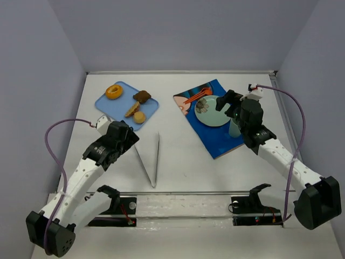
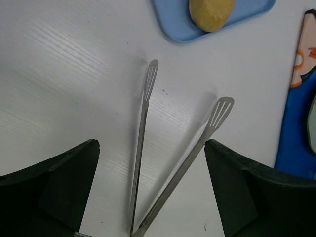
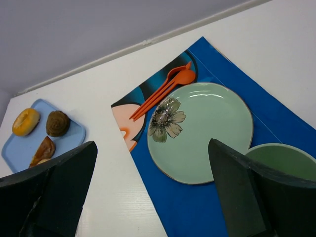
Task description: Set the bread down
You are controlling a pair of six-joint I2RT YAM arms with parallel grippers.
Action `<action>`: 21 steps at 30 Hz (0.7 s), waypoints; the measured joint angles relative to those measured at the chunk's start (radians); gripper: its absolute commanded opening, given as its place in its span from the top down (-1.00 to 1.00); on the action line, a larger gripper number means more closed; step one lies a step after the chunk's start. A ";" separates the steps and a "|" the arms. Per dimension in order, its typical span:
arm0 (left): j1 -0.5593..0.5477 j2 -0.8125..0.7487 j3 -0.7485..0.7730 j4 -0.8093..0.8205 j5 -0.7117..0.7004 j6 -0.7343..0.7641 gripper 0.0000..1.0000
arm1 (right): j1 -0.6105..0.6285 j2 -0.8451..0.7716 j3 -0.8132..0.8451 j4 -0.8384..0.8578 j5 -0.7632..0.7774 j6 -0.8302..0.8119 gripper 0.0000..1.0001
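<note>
Your bread sits on the blue tray [image 1: 110, 107] at the far left of the bench [image 1: 183, 167]: a round roll [image 1: 139, 117] at the tray's near corner, with a toasted wedge [image 1: 132, 110] touching it just behind. A ring doughnut [image 1: 114, 91] and a dark muffin [image 1: 142, 97] share the tray.

The only printed marks you can make out are pictures. The blue placemat [image 1: 215, 141] carries a cartoon figure at its far end, and the pale green plate [image 1: 213, 112] on it has a grey flower. An orange fork and spoon [image 1: 197, 96] lie side by side on the mat, just beyond the plate.

Your left tool [image 1: 131, 137] is spread wide, near the tray's near edge. Its wrist view shows the steel tongs [image 2: 141, 143] running up between the two fingers and touching neither. They are splayed in a V, slotted tips towards the roll [image 2: 211, 12]. The overhead view shows no slots. There the tongs [image 1: 158, 156] read as two thin lines.

Your right tool [image 1: 229, 103] hangs over the plate, fingers wide apart and holding nothing. From its wrist you see the flower clearly on the plate [image 3: 217, 123], and a green cup [image 3: 281, 160] just beside the plate's rim. The arm partly hides that cup from above. One dark finger [image 3: 54, 192] covers most of the roll.
</note>
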 measured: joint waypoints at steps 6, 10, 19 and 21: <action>-0.003 0.100 -0.035 0.029 0.127 0.060 -0.98 | 0.000 0.039 0.000 -0.001 -0.053 -0.014 -1.00; -0.087 0.106 -0.068 0.031 0.178 0.065 -0.98 | 0.000 0.059 0.000 -0.001 -0.098 -0.028 -1.00; -0.349 0.303 -0.088 0.062 0.200 -0.020 -0.98 | 0.000 0.068 0.000 0.001 -0.134 -0.056 -1.00; -0.404 0.357 -0.084 0.045 0.191 -0.048 -0.98 | 0.000 0.068 0.000 0.002 -0.138 -0.062 -1.00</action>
